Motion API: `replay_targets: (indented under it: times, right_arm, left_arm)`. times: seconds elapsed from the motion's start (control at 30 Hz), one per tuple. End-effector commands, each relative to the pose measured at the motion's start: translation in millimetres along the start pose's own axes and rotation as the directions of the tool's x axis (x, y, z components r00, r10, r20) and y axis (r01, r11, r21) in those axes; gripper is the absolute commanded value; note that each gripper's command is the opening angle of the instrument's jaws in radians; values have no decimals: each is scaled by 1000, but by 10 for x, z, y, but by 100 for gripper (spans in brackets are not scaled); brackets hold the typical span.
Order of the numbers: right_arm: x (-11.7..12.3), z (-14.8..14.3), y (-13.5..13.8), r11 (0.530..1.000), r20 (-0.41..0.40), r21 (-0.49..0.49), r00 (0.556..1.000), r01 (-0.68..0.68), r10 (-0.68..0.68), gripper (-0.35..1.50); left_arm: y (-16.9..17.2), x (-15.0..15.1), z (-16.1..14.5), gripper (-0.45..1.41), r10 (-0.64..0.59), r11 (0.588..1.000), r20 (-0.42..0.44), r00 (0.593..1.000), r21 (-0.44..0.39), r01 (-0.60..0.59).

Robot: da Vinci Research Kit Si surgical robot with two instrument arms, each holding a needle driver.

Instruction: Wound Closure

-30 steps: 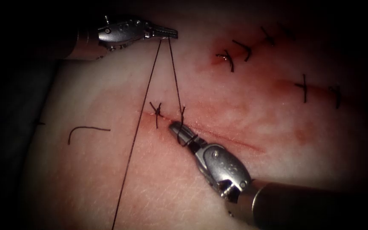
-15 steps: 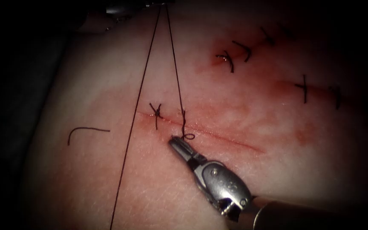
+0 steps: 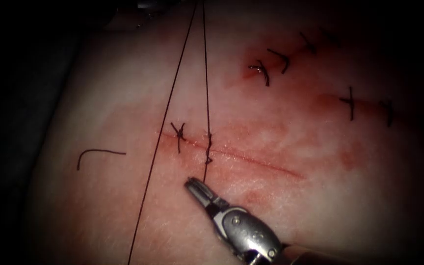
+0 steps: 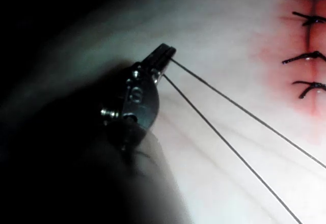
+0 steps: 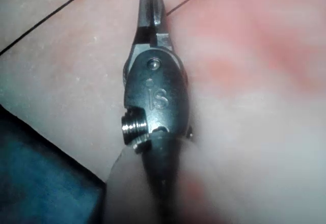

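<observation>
The cut (image 3: pixel 256 161) runs across the tissue (image 3: pixel 295 206), with one tied stitch (image 3: pixel 179 132) at its left end. Just right of that stitch, a knot (image 3: pixel 208 147) sits on the cut. My right tool (image 3: pixel 192 184) lies in front of the cut, its jaws shut on the short thread end coming down from the knot. In the right wrist view the right tool (image 5: pixel 151 0) grips that thread (image 5: pixel 183 1). Two taut strands (image 3: pixel 205 73) rise to my left tool (image 4: pixel 165 53), which is shut on them. The longer strand (image 3: pixel 163 122) slants down to the front edge.
A loose cut piece of thread (image 3: pixel 99 153) lies on the tissue left of the cut. Two other closed cuts with dark stitches (image 3: pixel 271 61) (image 3: pixel 350 102) sit at the upper right, with red fluid around them. The tissue's dark edge runs along the left.
The left tool rose out past the top edge, drawing both strands up. The right tool pulled back toward the front with the short end, and the small loop tightened onto the cut.
</observation>
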Motion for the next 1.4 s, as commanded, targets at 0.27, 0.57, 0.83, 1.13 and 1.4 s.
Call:
replay_targets:
  times: [0.27,0.57,0.83,1.13,1.4]
  right_arm:
    - [-20,-6,-22,1000,3,15,1000,4,-4,-35]
    - [-35,-8,-29,1000,8,28,1000,-2,2,-35]
    - [-21,-4,-17,995,4,94,1000,-27,27,83]
    - [-1,-22,8,989,-1,139,999,-47,47,108]
    - [51,6,45,977,18,190,995,-99,97,96]
  left_arm:
    - [-16,-5,17,-45,-1,1000,-21,1000,-5,1]
    - [-23,-11,31,-45,-16,1000,-46,999,-8,16]
    - [48,3,-31,-45,-102,973,40,994,-203,108]
    - [126,34,-129,-45,-67,931,194,979,-340,131]
    - [215,57,-152,-45,-37,934,181,983,-343,98]
